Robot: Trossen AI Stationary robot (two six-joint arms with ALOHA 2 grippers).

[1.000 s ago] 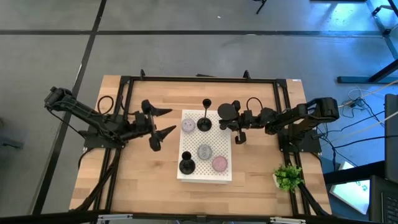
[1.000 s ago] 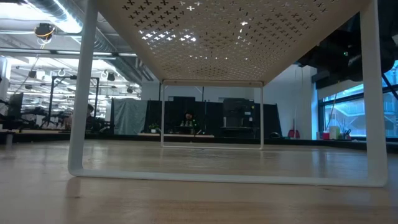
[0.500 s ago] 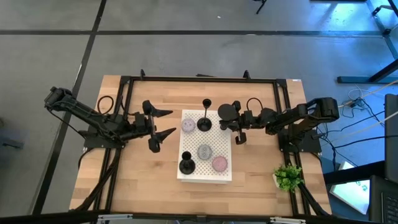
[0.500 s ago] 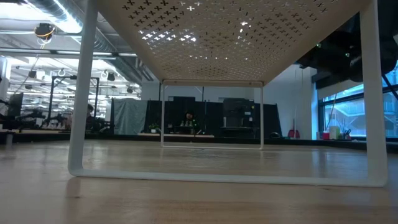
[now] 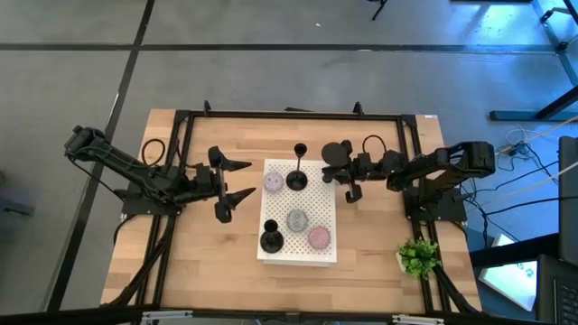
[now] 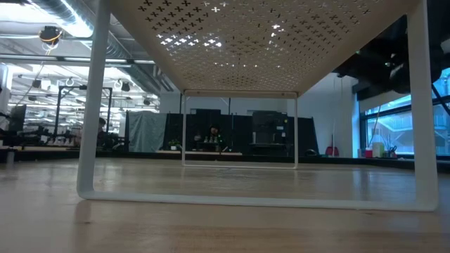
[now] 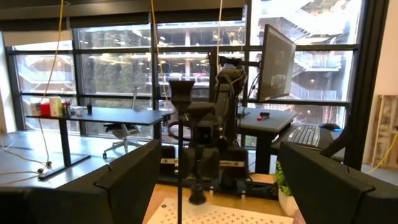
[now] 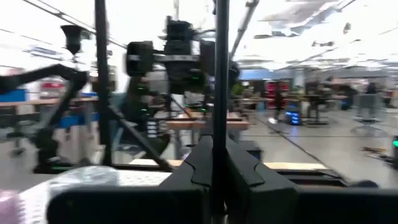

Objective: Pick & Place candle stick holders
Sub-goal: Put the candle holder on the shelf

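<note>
High view: three candle stick holders in all. Two stand upright on the white perforated stand (image 5: 307, 253) in the middle of the wooden table (image 5: 370, 235): one holder (image 5: 296, 179) near the far edge and one holder (image 5: 270, 240) at the near left corner. The third holder (image 5: 335, 154) is held up over the stand's right edge, gripped by the right hand (image 5: 349, 177), whose fingers are closed on its thin stem. The left hand (image 5: 241, 179) hovers just left of the stand, its two fingers spread wide with nothing between them. Three round candles sit on the stand too: a lilac one (image 5: 273, 182), a grey one (image 5: 297, 219) and a pink one (image 5: 318, 237). One small green plant (image 5: 416, 257) stands at the table's near right corner.

Low view: the stand's underside and its white legs on the table, and part of the black right arm at the upper right; no holder shows.

Left wrist view: the two wide-apart fingers (image 7: 124, 186) frame one upright holder, its cup level with the right arm beyond.

Right wrist view: the fingers (image 8: 249, 174) press together on one thin dark stem that runs straight up between them; the left arm faces it.
</note>
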